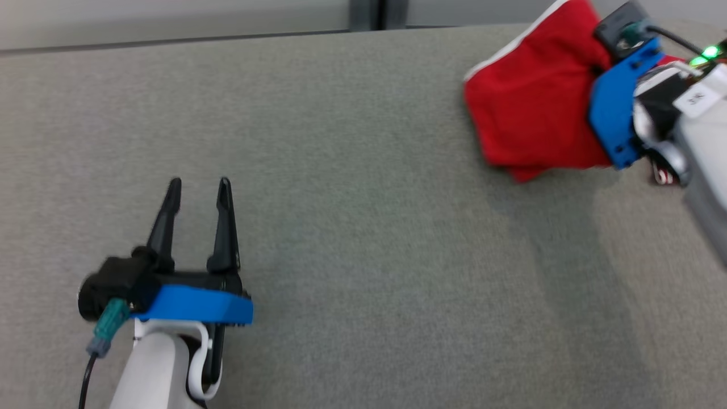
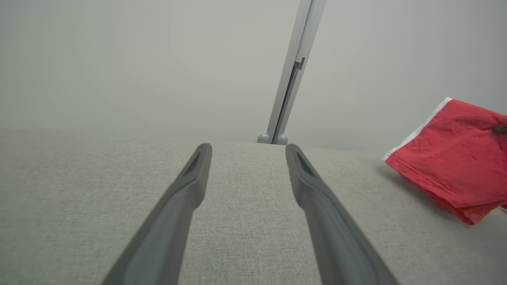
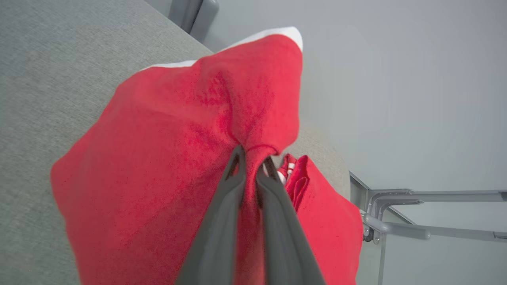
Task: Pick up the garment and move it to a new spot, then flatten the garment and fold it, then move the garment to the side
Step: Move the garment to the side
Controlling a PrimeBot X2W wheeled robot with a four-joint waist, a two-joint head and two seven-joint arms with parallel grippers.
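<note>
- Garment (image 1: 534, 108), red with a white trim, sits at the far right of the head view near the table's far edge. The frame cuts off its top there, and the picture is blurred around it.
- The left gripper (image 1: 199, 184) hovers at the lower left above the table (image 1: 363, 227). Its fingers point toward the far edge and its jaws stand moderately apart, holding nothing. In the left wrist view (image 2: 247, 148) grey table cover shows through the gap.
- A wide stretch of grey surface lies between that gripper and the garment.
- The table's far edge runs along the top of the head view, with a pale wall (image 2: 119, 59) and a grey post (image 2: 291, 79) behind it.
- In the left wrist view the garment (image 2: 455, 158) runs off the right side. I cannot tell whether its lowest corner rests on the table or hangs just above it.
- The right gripper (image 3: 254, 156) has its jaws nearly together, pinching a gathered fold of the garment (image 3: 158, 158).
- In the head view its fingers are hidden in the cloth behind a blue mount (image 1: 616, 108), and the pale forearm (image 1: 707, 147) runs off the right edge.
- Just past the garment the table ends at a corner, with a metal frame (image 3: 396, 225) beyond it.
</note>
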